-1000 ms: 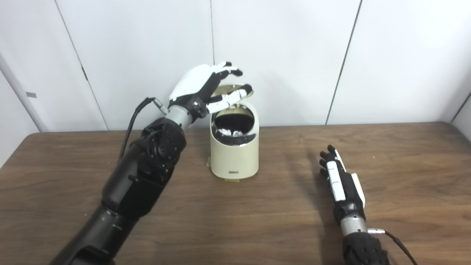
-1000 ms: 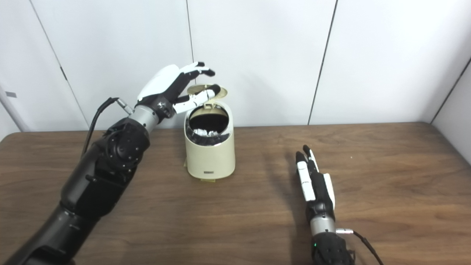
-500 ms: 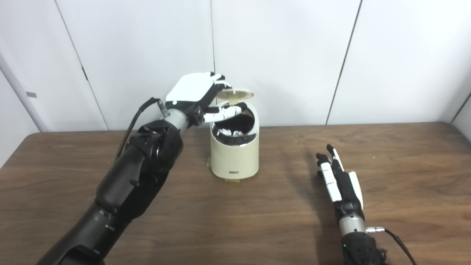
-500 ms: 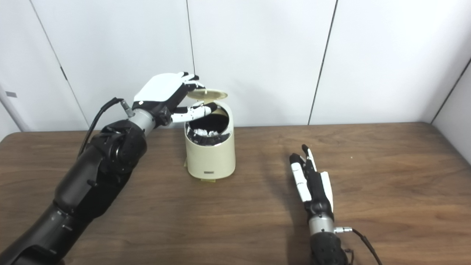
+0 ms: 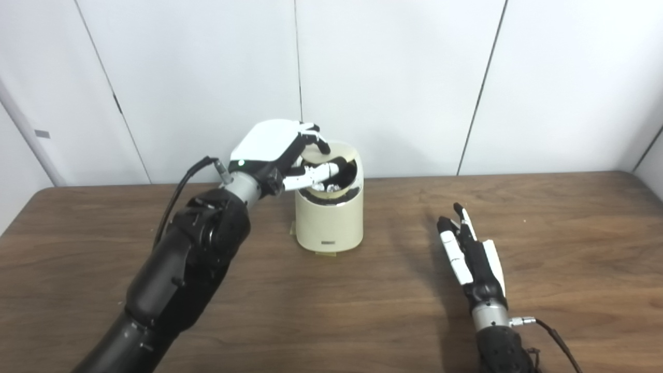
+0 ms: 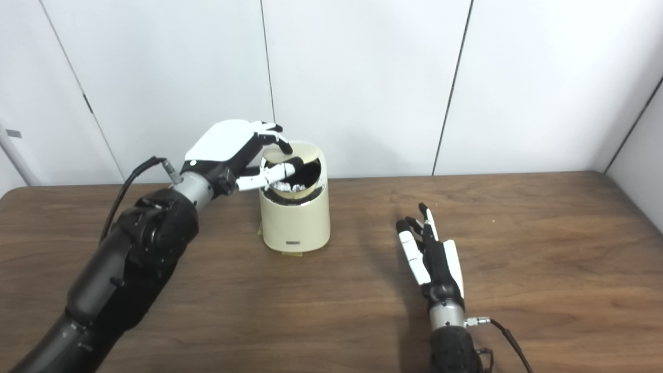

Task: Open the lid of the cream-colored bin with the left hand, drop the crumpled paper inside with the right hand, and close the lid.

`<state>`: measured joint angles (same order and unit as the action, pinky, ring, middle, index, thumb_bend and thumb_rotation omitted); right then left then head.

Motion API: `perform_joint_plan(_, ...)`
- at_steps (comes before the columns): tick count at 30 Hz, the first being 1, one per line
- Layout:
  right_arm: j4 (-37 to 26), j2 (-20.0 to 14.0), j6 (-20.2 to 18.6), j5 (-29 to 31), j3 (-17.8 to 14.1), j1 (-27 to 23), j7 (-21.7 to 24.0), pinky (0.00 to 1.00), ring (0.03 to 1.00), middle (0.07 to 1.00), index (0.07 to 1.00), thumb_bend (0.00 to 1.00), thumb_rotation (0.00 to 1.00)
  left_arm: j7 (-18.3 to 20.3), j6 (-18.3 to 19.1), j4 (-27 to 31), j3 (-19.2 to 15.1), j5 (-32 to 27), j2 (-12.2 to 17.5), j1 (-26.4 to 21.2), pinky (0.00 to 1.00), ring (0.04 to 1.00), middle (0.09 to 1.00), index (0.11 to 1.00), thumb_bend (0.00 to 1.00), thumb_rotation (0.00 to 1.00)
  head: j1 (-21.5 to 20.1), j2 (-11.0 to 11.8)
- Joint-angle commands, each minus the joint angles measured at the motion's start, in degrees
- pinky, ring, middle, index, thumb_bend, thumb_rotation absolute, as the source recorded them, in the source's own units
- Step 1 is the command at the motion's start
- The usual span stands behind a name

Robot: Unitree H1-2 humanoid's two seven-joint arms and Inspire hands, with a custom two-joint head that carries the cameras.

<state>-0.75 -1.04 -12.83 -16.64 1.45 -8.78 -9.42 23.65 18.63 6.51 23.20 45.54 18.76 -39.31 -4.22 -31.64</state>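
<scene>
The cream-colored bin (image 5: 329, 223) stands at the back middle of the wooden table (image 5: 331, 311). Its round lid (image 5: 339, 153) is tilted low over the dark opening, partly down. My left hand (image 5: 277, 150) holds the lid's left edge, with fingers on top and the thumb underneath, reaching into the opening. A bit of crumpled white paper (image 6: 282, 185) shows inside the bin under the thumb. My right hand (image 5: 469, 254) lies low over the table to the right of the bin, open and holding nothing.
A white panelled wall (image 5: 393, 77) rises close behind the bin. Yellowish tape (image 5: 317, 252) shows under the bin's base. A cable (image 5: 178, 191) loops from the left wrist. Bare wood lies in front of the bin.
My left hand has come down with the lid, which went from standing upright to tilted low over the opening. My right hand shifted slightly toward the bin.
</scene>
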Motion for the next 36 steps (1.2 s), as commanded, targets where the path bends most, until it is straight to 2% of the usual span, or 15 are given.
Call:
perform_joint_plan(1, -0.6, -0.2, -1.3, -0.3, 0.1, -0.7, 0.6, 0.98, 0.917, 0.874, 0.998, 0.54, 1.0, -0.1, -1.4, 1.9, -0.6, 0.7, 0.4, -1.8, 0.82, 0.956, 0.917, 0.762, 0.56, 0.98, -0.2, -0.2)
perform_joint_plan(7, -1.6, -0.1, -2.2, -0.4, 0.1, -0.8, 0.7, 1.0, 0.929, 0.881, 1.0, 0.53, 1.0, 0.7, -2.3, 1.2, -0.8, -0.4, 0.8, -0.4, 0.83, 0.959, 0.917, 0.756, 0.55, 0.96, -0.2, -0.6)
perform_joint_plan(14, -2.2, 0.3, -2.1, -0.9, 0.3, -0.3, 0.3, 1.0, 0.922, 0.876, 1.0, 0.53, 1.0, 2.3, -2.6, 1.8, -1.0, -0.2, 1.0, 1.8, 0.85, 0.975, 0.929, 0.747, 0.53, 0.89, -0.2, -1.0)
perform_joint_plan(19, -2.6, 0.6, -2.5, -0.9, 0.3, -0.1, 0.3, 1.0, 0.922, 0.871, 1.0, 0.53, 1.0, 2.0, -4.1, 1.5, -0.2, 1.4, 1.4, 2.8, 0.81, 0.952, 0.917, 0.757, 0.55, 0.91, -0.4, -1.3)
perform_joint_plan(27, -2.8, 0.6, -2.7, -0.9, 0.5, 0.0, 0.3, 0.99, 0.92, 0.871, 1.0, 0.53, 1.0, 1.5, -6.3, -0.7, 0.3, 2.6, 1.1, 3.6, 0.83, 0.951, 0.921, 0.75, 0.56, 0.93, -0.5, -1.4)
perform_joint_plan(31, -2.8, 0.5, -2.6, -1.0, 0.6, 0.0, 0.2, 0.99, 0.917, 0.869, 1.0, 0.53, 1.0, 1.7, -7.5, -2.5, 1.7, 5.1, 1.6, 3.6, 0.88, 0.971, 0.936, 0.757, 0.58, 0.96, -0.5, -1.4)
perform_joint_plan(36, -3.1, 0.5, -3.0, -1.4, 0.7, 0.0, 0.2, 0.99, 0.914, 0.865, 1.0, 0.54, 1.0, 1.7, -10.7, -3.2, 5.3, 12.1, 3.3, 2.9, 0.93, 0.997, 0.958, 0.77, 0.57, 0.98, -0.6, -1.8)
